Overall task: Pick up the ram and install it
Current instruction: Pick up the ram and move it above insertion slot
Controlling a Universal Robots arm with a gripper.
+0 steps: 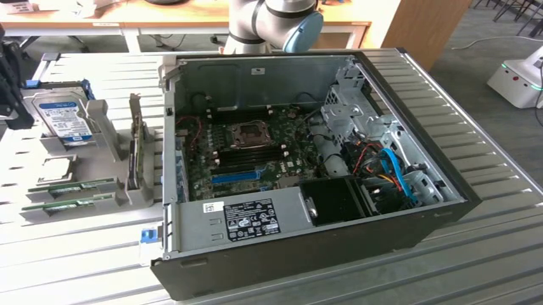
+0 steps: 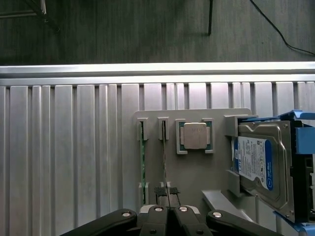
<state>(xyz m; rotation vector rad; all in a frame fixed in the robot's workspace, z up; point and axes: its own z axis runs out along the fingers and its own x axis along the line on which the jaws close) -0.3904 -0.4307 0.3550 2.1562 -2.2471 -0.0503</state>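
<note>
The second green stick [image 2: 142,162] stands in the holder [image 2: 197,172], just beside the tool's line. The ram [image 2: 164,162], edge-on and only a thin line, sits in its slot straight ahead of the clenched tool [image 2: 167,191]; the pads [image 2: 159,191] hide its near end. The hard drive [image 2: 258,164], farther aside, is cut off.

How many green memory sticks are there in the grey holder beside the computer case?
2. Both stand on edge in neighbouring slots of the grey holder: the ram beside the processor chip, and a second green stick on the ram's other side. None appears hidden there.
</note>
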